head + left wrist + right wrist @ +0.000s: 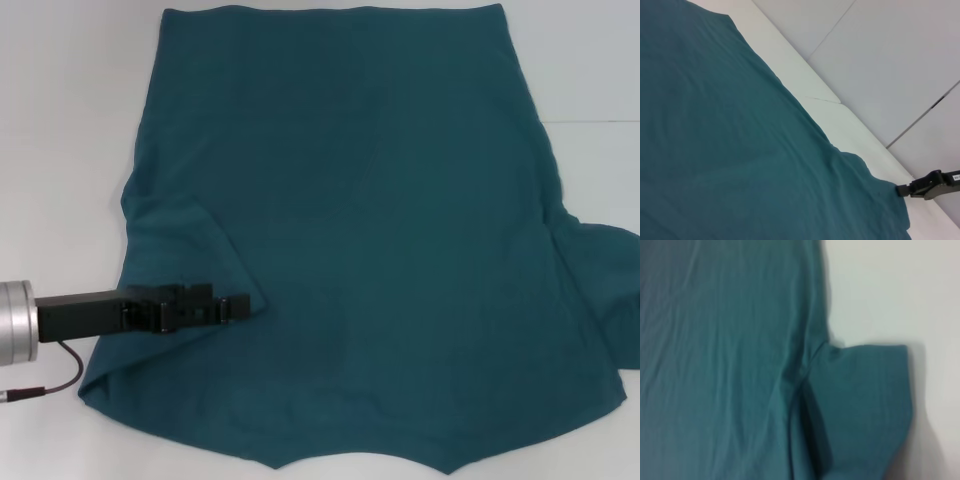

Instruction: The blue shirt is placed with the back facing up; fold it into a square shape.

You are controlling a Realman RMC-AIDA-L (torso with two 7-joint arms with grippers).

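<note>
The blue shirt (pixel 380 250) lies spread on the white table, plain side up, hem at the far edge. Its left sleeve (pixel 185 250) is folded inward over the body. My left gripper (pixel 243 304) hangs over that sleeve's tip, open. The shirt fills the lower left of the left wrist view (pixel 730 150). That view also shows my right gripper (pixel 900 190) far off, its tip at the edge of the right sleeve (pixel 600 275). The right arm is out of the head view. The right wrist view shows the right sleeve (pixel 870 410) lying flat, sticking out from the body.
The white table (pixel 60 120) shows bare to the left and right of the shirt. A seam in the tabletop (pixel 590 122) runs at the right. The shirt's near edge (pixel 280 462) reaches almost to the front of the head view.
</note>
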